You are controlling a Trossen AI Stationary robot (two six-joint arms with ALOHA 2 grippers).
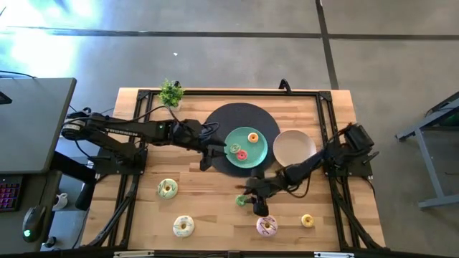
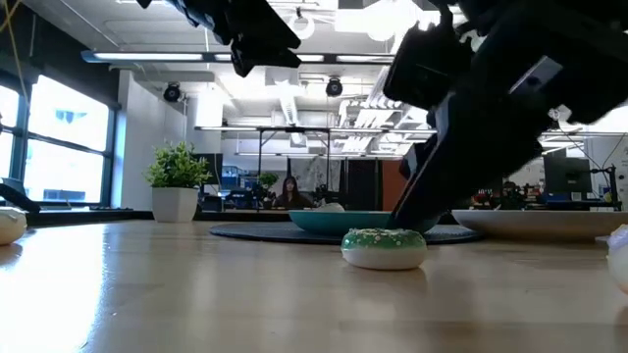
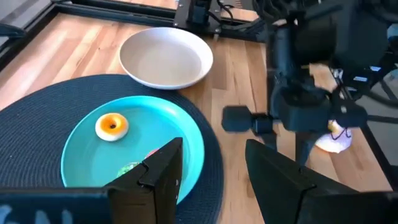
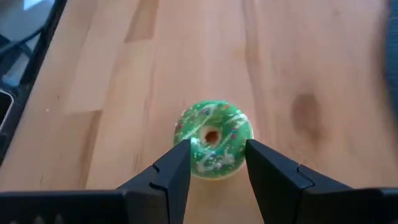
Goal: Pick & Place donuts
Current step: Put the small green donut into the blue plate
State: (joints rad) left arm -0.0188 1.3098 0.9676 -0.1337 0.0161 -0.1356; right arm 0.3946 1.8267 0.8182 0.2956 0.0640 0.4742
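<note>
A small green sprinkled donut [image 4: 213, 140] lies flat on the wood [image 1: 242, 200] [image 2: 384, 247]. My right gripper [image 4: 217, 163] [image 1: 252, 199] is open right over it, a finger on either side. The teal plate [image 1: 259, 149] holds a yellow donut [image 1: 252, 137] [image 3: 112, 126], a pink one [image 1: 242, 155] and a green one [image 1: 234, 148]. My left gripper [image 3: 214, 168] [image 1: 215, 153] hovers open and empty at the plate's left rim. On the near table lie a green-iced donut [image 1: 167, 188], a cream one [image 1: 183, 226], a pink one [image 1: 267, 226] and a yellow one [image 1: 308, 220]. My right gripper comes at the small green donut from above, slanting from the table's right, its fingertips [image 4: 180, 163] overlapping the donut's two sides [image 4: 186, 143]. Whether they touch it I cannot tell. The donut rests flat on the table.
The plate sits on a round dark mat [image 1: 229, 115]. A tan bowl [image 1: 292, 147] [image 3: 166, 57] stands right of it, overlapping the mat's edge. A small potted plant [image 1: 171, 92] [image 2: 177, 181] is at the far left. Black frame rails [image 1: 326, 136] run along the table's sides.
</note>
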